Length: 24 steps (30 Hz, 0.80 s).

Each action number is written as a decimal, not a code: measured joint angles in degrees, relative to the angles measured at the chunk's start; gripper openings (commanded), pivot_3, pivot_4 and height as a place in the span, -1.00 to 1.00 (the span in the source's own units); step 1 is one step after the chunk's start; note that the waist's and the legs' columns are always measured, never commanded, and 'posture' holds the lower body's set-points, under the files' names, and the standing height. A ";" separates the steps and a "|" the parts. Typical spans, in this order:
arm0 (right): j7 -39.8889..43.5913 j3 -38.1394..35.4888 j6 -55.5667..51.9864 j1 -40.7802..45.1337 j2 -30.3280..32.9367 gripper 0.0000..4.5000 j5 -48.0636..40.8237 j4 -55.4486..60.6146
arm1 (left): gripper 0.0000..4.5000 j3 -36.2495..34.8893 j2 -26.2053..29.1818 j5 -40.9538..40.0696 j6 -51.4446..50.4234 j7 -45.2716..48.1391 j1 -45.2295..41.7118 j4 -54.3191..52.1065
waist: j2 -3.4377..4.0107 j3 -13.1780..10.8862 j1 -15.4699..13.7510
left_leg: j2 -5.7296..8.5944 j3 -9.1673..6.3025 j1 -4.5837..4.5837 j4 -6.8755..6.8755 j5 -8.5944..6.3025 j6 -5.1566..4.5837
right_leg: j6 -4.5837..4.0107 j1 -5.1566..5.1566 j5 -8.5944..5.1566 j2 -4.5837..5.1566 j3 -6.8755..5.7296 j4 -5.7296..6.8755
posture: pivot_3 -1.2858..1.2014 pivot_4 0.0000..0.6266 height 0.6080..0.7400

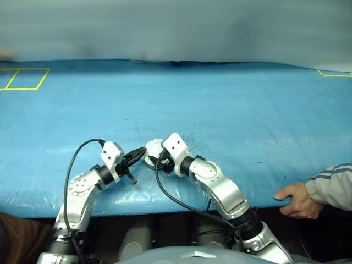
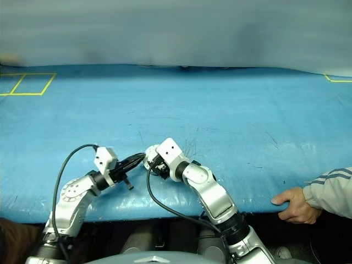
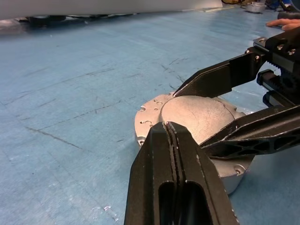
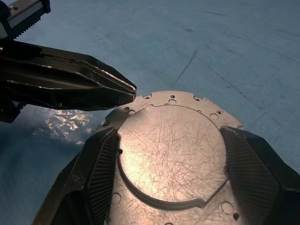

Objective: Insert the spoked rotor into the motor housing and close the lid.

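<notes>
The lid [image 4: 171, 154], a scratched silver disc with small holes round its flange, lies on the blue table just in front of me, and also shows as the lid [image 1: 152, 148] in the left eye view. My right gripper [image 4: 171, 136] is shut on it, one finger pressed to each side of its raised round centre. From the left, my left gripper [image 3: 168, 125] reaches in level with its fingers shut and empty. Its tip is at the lid's flange, close to the right gripper's finger [image 3: 220, 77]. The spoked rotor and the motor housing are hidden.
A person's hand [image 1: 294, 199] in a grey striped sleeve rests on the table's front edge at the right. The blue sheet [image 1: 220, 110] covers the whole table. Yellow tape squares [image 1: 25, 80] mark its far left and far right corners.
</notes>
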<state>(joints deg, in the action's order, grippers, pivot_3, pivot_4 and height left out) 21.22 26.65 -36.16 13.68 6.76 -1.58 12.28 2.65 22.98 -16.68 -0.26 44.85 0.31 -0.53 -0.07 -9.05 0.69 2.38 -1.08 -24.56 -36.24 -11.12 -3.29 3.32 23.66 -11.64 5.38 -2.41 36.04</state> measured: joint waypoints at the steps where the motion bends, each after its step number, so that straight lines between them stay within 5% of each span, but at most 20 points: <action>1: -0.01 -0.01 0.00 -0.07 0.01 0.38 0.06 0.02 | -1.00 0.39 -0.01 0.55 -0.28 -0.17 -0.24 0.22 | 0.00 0.00 -0.02 | 0.00 0.00 0.00 0.00 0.00 0.00 | 0.00 0.00 0.00 0.00 -0.01 0.00 | 0.03 -0.52 1.00; 24: -0.20 -0.69 -0.14 -0.99 -0.12 0.38 0.21 0.21 | -1.00 0.27 1.21 2.16 -0.88 0.08 2.95 -1.52 | 0.04 0.62 -0.22 | 0.01 -0.04 -0.01 0.09 -0.01 0.01 | -0.04 -0.03 -0.04 0.15 0.06 -0.07 | 0.03 -0.52 1.00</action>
<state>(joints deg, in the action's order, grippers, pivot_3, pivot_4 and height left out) 21.02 25.96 -36.30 12.69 6.64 -1.37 12.49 2.93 24.19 -14.52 -1.13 44.93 3.25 -2.05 -0.02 -8.43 0.47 2.39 -1.12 -24.58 -36.15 -11.13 -3.28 3.28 23.62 -11.68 5.53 -2.35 35.97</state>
